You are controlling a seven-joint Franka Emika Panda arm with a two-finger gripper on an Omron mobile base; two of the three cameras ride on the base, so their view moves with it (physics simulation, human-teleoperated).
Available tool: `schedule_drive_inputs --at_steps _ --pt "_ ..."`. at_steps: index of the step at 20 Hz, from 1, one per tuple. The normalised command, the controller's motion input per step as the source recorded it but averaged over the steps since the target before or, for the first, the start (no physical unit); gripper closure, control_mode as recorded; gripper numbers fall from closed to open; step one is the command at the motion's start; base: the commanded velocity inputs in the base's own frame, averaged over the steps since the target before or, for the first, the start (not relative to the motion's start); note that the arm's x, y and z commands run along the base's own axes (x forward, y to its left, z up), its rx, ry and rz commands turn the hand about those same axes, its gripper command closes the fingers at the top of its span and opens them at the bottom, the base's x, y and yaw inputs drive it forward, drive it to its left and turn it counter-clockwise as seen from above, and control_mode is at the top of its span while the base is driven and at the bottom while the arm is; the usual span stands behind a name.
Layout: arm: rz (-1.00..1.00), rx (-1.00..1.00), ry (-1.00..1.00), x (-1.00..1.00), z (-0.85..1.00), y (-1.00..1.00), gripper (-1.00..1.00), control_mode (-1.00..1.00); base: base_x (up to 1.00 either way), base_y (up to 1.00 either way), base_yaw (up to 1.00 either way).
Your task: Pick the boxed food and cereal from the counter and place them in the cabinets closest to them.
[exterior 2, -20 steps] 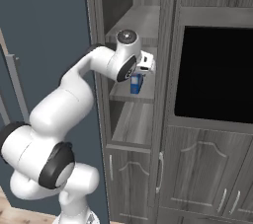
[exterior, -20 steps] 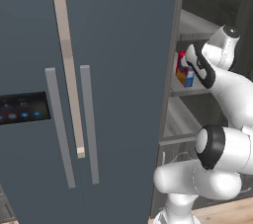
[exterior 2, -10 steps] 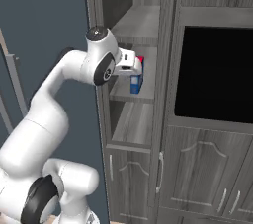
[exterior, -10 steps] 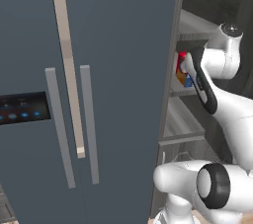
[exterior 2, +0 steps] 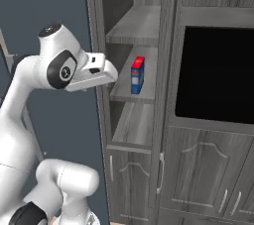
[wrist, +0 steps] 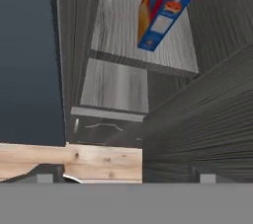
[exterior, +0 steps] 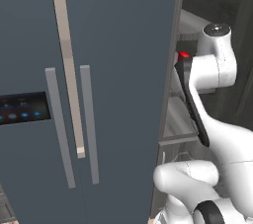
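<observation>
Fridge (exterior: 108,94) fills L side, blue-grey w/ long bar handles; pincer (exterior 2: 113,73) sits just outside the open cabinets (exterior 2: 168,169), at shelf height, released, nothing between its fingers; cereal (exterior 2: 137,75) stands upright on middle shelf (exterior 2: 149,90) to R of pincer, apart from it, red top up; dark oven window (exterior 2: 218,78) further R, panelled doors below.

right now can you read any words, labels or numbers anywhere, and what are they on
No text can be read.
cereal: printed panels on its faces, too blurred to read.
fridge: dark display panel with small blue lit icons, too small to read.
cabinets: no lettering visible.
</observation>
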Motion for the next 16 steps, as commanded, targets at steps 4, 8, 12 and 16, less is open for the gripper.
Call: schedule_drive_inputs --at_steps 4,8,12,16 --pt "0.02 -0.09 0.10 -0.97 0.00 0.15 -1.00 -1.00 0.00 0.00 0.00" --pt "0.03 -0.05 -0.01 -0.77 0.00 0.09 -1.00 -1.00 0.00 0.00 0.00" --pt "0.02 -0.01 -0.04 -0.18 0.00 0.05 -1.00 -1.00 0.00 0.00 0.00" --pt "0.00 0.00 0.00 0.00 0.00 0.00 -1.00 1.00 -0.01 0.00 0.00"
